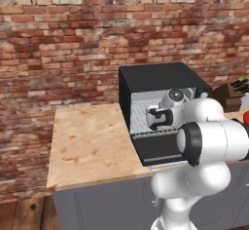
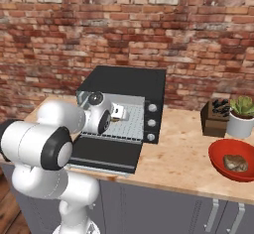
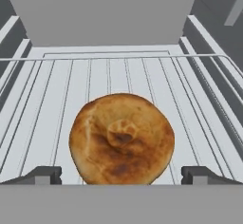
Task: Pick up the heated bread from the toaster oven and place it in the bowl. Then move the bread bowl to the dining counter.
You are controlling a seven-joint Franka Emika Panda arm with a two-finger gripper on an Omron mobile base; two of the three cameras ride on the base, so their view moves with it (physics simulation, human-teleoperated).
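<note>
Brick wall (image 1: 63, 39): it is running behind everything, red and weathered, right across both base views.
Worktop (image 1: 92, 146): a light, speckled wood-tone slab on a grey base is carrying the oven and the things to its right; it is butting against the wall.
Toaster oven (image 2: 124, 82): black and boxy, it is sitting on the worktop with its drop-down door (image 2: 104, 156) lying open and flat toward me; three round knobs (image 2: 152, 122) are lining its right face.
My arm (image 1: 209, 136): I am reaching forward into the oven's silver cavity, my wrist sitting just inside the opening.
Wire rack (image 3: 52, 104): it is spanning the oven floor, and I am looking straight along it.
Red bowl (image 2: 218, 156): it is resting on the worktop well to the right of the oven, with a brownish lump (image 2: 235, 162) lying in it that I cannot identify.
Potted succulent (image 2: 242, 115): it is standing in a white pot behind the bowl, beside a dark knife block (image 2: 216, 116).
Heated bread (image 3: 121, 138): the round golden-brown bun is lying on the rack, between my fingertips in the hand view.
Jaws (image 3: 121, 174): I am holding them spread fully wide, one tip on each side of the bread, gripping nothing.
</note>
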